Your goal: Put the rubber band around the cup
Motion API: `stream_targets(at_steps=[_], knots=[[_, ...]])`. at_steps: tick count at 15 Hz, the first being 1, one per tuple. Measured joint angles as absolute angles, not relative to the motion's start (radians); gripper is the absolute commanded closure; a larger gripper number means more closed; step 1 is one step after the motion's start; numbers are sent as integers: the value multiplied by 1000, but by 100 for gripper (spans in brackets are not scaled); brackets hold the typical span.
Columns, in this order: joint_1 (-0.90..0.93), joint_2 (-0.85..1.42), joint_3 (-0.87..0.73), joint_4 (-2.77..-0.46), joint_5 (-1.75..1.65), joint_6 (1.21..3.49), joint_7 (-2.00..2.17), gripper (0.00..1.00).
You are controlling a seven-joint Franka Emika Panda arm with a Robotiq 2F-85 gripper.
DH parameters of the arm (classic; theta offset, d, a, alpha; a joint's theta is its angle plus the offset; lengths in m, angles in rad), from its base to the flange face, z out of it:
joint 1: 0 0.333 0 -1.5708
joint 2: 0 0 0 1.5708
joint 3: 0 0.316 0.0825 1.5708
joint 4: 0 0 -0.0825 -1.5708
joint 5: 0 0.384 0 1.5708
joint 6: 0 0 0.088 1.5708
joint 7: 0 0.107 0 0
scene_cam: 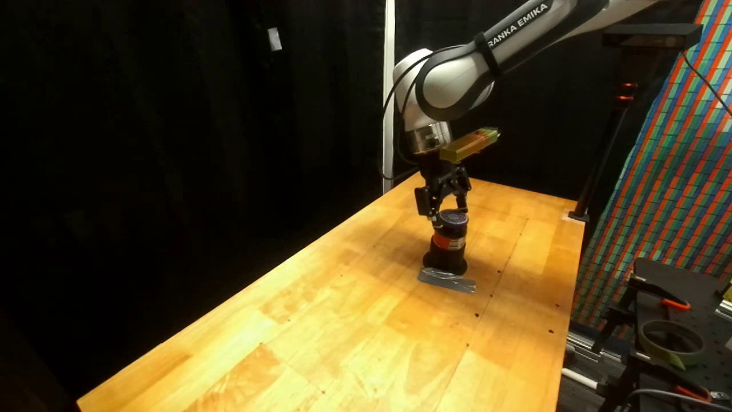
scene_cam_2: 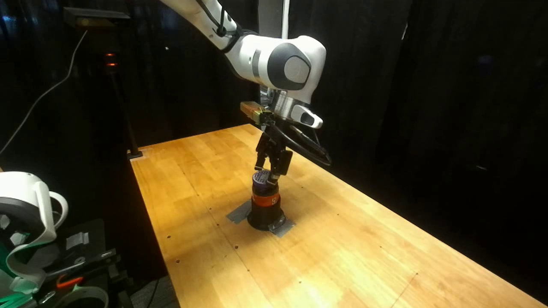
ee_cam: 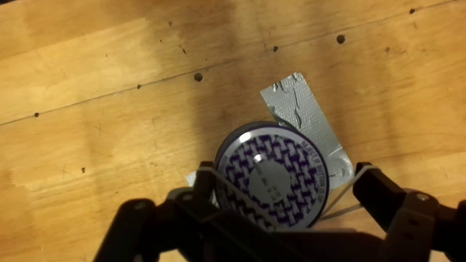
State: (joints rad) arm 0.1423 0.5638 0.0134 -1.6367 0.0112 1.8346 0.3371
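The cup point(scene_cam: 449, 243) is a dark upright jar with an orange-red band, also in the other exterior view point(scene_cam_2: 265, 200). Its purple-and-white lid point(ee_cam: 271, 178) fills the middle of the wrist view. My gripper point(ee_cam: 286, 174) is open, just above the lid in both exterior views point(scene_cam: 449, 215) point(scene_cam_2: 266, 173). The left fingertip is at the lid's left edge; the right one stands apart from it. A pale rubber band point(ee_cam: 342, 193) is looped over both fingertips. Its left strand crosses over the lid; its right strands run to the lid's lower right edge. The lower part is hidden by the gripper.
Grey tape point(ee_cam: 309, 116) lies at the cup's base on the wooden table point(scene_cam: 343, 320), also in the exterior views point(scene_cam: 447, 280) point(scene_cam_2: 239, 212). A dark stand point(scene_cam: 597, 154) rises at a table corner. A side bench with a tape roll point(scene_cam: 672, 343) is beyond the table edge.
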Motion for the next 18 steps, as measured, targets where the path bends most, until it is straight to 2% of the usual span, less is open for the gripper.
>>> stream_targets(at_steps=[8,18], knots=[[109,553,22,-1664,66,1800,261,0],[119,442,22,-1912,66,2121,306,0]])
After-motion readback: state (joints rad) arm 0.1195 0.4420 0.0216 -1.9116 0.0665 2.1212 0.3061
